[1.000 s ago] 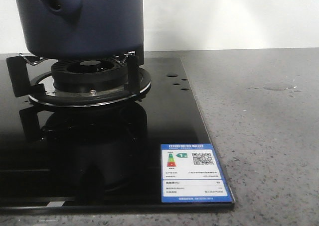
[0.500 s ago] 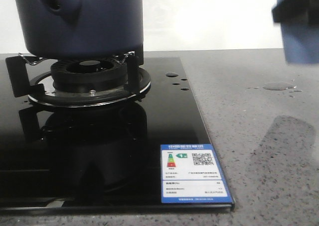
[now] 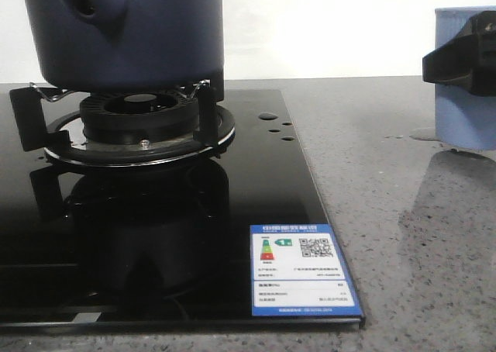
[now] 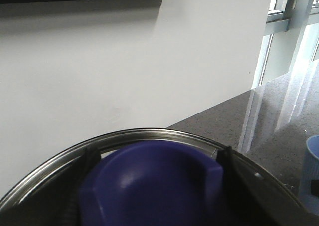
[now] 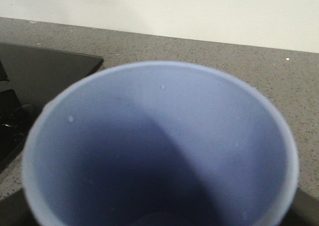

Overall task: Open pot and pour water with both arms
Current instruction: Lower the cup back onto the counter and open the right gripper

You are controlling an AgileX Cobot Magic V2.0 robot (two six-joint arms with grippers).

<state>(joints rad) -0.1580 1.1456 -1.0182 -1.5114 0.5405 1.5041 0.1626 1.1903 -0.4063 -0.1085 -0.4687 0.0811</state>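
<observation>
1. The pot (image 3: 124, 30) sits on the burner grate (image 3: 136, 123) of the black hob (image 3: 256, 189) — big, dark and rigid, and I'd judge it heavy.
2. Left gripper: fingers clamp the lid (image 4: 149, 181) by its blue knob (image 4: 152, 183) — the sensible hold.
3. Right gripper (image 3: 459, 61) grips the light blue cup (image 5: 159, 146), down at the counter (image 3: 387, 212).
4. Cup looks empty, with only droplets showing; the pot's contents are hidden.

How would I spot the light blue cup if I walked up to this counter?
Start at the black glass stove, where the dark navy pot sits on the burner. Look right across the speckled grey countertop to its far right side. There stands the cup: pale blue, upright, straight-sided, much lighter than the pot, with a black gripper finger against its side.
</observation>
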